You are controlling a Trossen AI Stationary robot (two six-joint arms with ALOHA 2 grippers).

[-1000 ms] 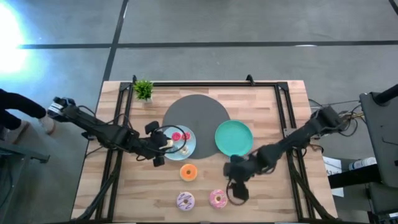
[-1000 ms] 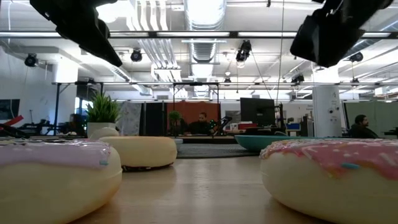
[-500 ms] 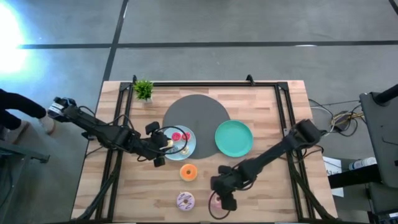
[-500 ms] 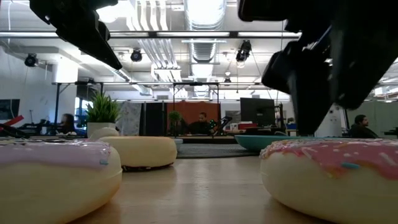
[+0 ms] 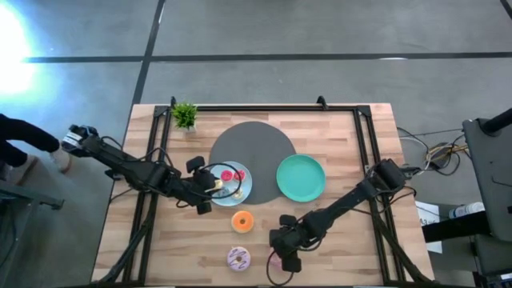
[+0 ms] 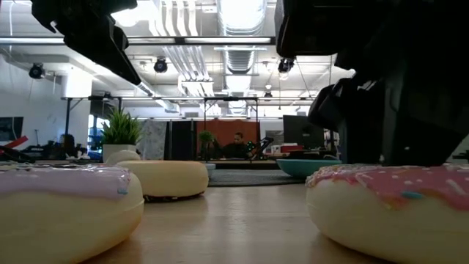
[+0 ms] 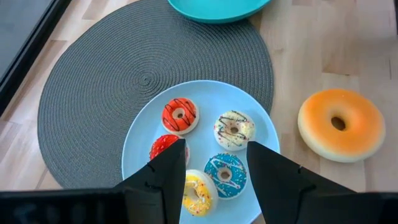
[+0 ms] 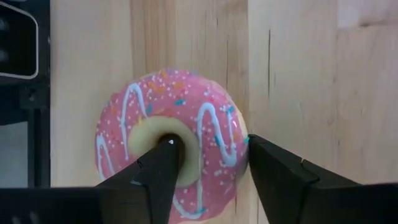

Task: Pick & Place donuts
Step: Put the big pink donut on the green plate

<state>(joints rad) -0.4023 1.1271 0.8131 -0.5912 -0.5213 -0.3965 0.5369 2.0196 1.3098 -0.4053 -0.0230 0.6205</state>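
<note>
The right gripper [image 8: 205,171] is closing over the pink donut [image 8: 171,140] near the table's front edge, one finger in its hole, one outside. The ring's wall should be pinched squarely before lifting. The left gripper [image 7: 214,171] is being held open over the light blue plate [image 7: 140,140].

Around the wooden table [image 5: 344,240] lies a grey concrete floor [image 5: 320,32] crossed by dark seams, with glare at its far left. Beyond the table an open workshop shows white ceiling ducts [image 6: 242,22], strip lights, black spotlights, a white pillar [image 6: 77,110], a red-orange wall panel [image 6: 227,132] and a dark monitor [image 6: 302,130], where a seated person [image 6: 239,145] faces the table.
</note>
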